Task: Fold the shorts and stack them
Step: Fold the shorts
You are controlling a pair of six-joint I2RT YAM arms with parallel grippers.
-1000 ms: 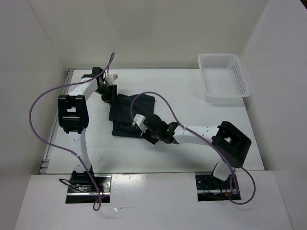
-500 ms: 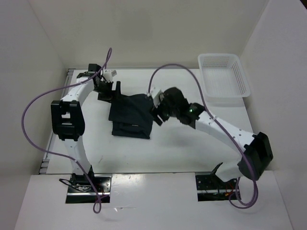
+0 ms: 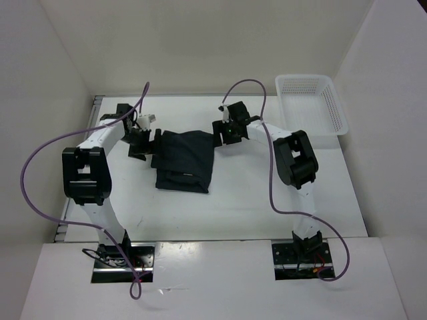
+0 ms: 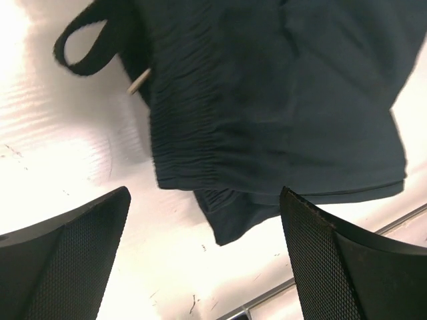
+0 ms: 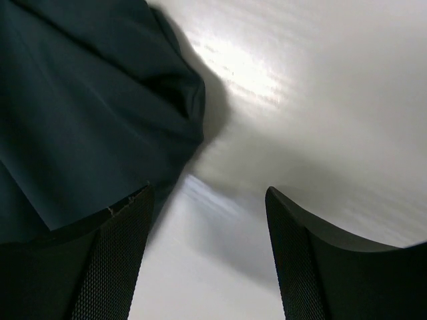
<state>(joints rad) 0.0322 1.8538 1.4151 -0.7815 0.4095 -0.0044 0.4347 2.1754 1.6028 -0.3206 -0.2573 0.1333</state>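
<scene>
Top external view shows our left hand (image 3: 148,140) at the left edge of the shorts (image 3: 183,159), fingers spread and holding nothing. The gathered waistband lies just ahead of it. The shorts rest as a roughly square bundle on the tabletop (image 3: 267,193), waistband along the far edge. Our right hand (image 3: 224,132), also spread and empty, sits at their far right corner. We judge both hands equally near, flanking the fabric.

One dark pile of shorts (image 3: 183,160), one white basket (image 3: 310,110), two robot arms (image 3: 83,177) (image 3: 293,160).
</scene>
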